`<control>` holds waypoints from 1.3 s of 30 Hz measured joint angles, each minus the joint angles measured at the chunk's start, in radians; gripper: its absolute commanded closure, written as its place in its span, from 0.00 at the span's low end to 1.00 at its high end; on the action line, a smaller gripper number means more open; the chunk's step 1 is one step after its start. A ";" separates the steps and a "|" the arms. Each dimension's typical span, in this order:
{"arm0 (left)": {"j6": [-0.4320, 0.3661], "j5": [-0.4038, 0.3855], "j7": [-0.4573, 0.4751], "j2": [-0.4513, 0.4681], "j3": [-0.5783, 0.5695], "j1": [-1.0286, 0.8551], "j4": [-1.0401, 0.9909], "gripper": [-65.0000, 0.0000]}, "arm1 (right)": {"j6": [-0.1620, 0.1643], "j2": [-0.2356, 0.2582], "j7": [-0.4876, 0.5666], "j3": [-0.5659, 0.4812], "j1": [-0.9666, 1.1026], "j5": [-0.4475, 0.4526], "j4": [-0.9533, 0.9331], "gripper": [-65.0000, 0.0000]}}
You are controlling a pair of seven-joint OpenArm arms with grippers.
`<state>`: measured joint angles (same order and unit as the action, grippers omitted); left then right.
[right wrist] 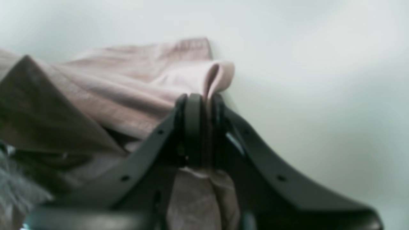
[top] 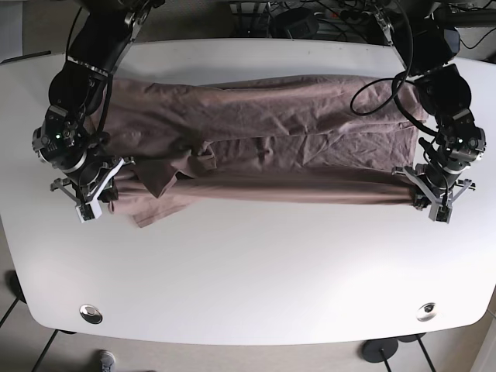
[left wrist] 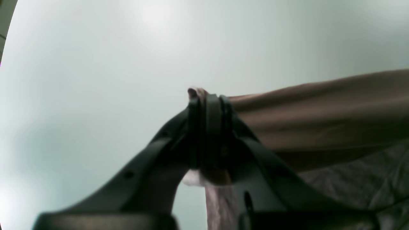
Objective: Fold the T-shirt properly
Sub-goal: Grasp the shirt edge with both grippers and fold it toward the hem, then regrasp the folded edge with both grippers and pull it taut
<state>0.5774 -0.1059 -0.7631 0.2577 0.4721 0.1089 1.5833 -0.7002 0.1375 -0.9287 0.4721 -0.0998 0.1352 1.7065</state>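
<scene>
White table [top: 248, 271] bears the brown T-shirt [top: 294, 132]; cables [top: 310, 15] behind.

A robotics lab or test room is suggested. Two black robot arms [top: 85, 54] are mounted at the far edge of a white rounded counter [top: 248, 279], and bundled black cables [top: 310, 17] are seen behind it. Grey tiled flooring [top: 15, 310] is visible below, and metal fittings [top: 91, 313] are set into the counter's near corners.
</scene>
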 measured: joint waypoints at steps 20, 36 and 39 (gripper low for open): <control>0.007 0.006 0.007 -0.021 0.079 -0.304 0.092 0.79 | 0.000 -0.074 0.003 0.089 0.367 0.048 0.193 0.90; -0.004 0.005 0.017 -0.020 -0.033 -0.236 0.182 0.58 | 0.025 0.019 -0.085 0.139 0.203 0.326 0.096 0.23; -0.004 0.020 0.000 -0.019 -0.053 -0.245 0.097 0.63 | 0.064 0.033 -0.079 0.074 0.123 0.317 -0.063 0.23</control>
<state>0.5732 -0.0856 -0.7628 0.2390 0.4194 -0.1360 1.6798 -0.6357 0.1707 -1.0080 0.5461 0.0231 0.4522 1.6432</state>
